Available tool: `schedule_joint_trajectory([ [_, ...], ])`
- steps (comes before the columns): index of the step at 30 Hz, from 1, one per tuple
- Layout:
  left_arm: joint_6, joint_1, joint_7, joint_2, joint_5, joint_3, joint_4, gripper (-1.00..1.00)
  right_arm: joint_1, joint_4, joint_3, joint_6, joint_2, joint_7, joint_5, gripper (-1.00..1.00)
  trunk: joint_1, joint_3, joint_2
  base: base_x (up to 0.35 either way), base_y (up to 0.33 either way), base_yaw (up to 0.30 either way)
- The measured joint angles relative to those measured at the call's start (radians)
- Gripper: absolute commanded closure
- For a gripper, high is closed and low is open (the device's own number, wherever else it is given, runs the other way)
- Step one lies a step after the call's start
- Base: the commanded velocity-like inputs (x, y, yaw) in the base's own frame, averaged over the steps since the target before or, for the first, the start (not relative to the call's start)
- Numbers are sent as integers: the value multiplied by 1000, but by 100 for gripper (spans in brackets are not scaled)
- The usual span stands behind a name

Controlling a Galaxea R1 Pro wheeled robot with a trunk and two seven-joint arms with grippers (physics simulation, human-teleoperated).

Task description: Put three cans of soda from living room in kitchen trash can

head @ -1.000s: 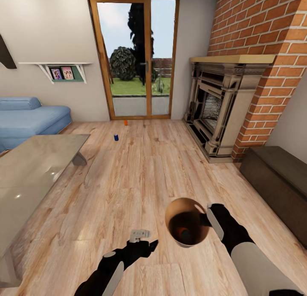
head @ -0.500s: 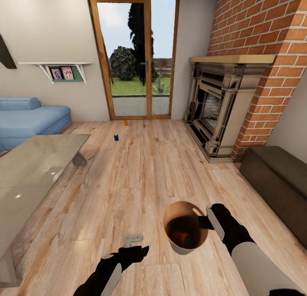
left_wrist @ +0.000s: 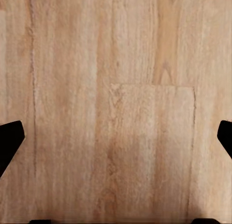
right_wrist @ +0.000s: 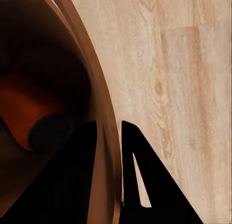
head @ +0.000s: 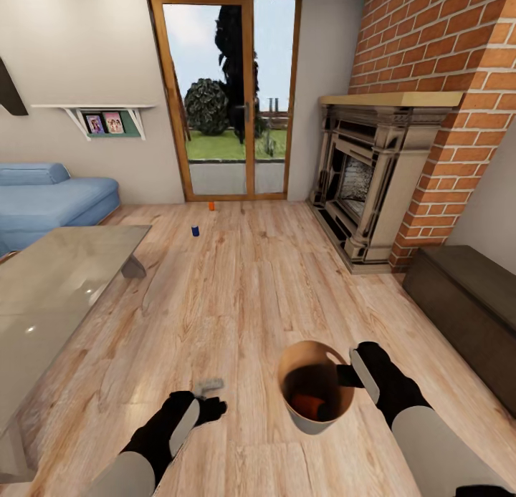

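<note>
Bin, grey outside and wood-toned within, hangs above the plank floor with an orange can inside. My right gripper pinches its rim; my left gripper is spread wide, empty.

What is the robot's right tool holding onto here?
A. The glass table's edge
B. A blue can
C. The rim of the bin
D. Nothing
C: the right tool has one finger inside and one outside the bin wall, pinching its rim, and an orange can lies inside the bin.
</note>
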Motion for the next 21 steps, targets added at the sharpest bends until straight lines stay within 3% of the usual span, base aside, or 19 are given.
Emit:
schedule_joint_trajectory([
  [2,-1,-80,18,0,1,3,119,-100,0,0,1,0,-13,2,-5,100,0,0,0,0,0,0],
  [5,-14,-110,27,0,2,4,166,-100,0,0,2,2,-21,1,12,100,0,0,0,0,0,0],
  [7,-31,-124,41,0,1,4,190,-100,0,0,2,1,-25,3,2,100,0,0,0,0,0,0],
  [12,-52,-136,73,0,2,3,210,-100,0,1,6,1,-27,4,0,100,0,0,0,0,0,0],
  [21,-74,-139,79,1,2,1,222,-100,0,1,9,1,-24,8,-3,100,0,0,0,0,0,0],
])
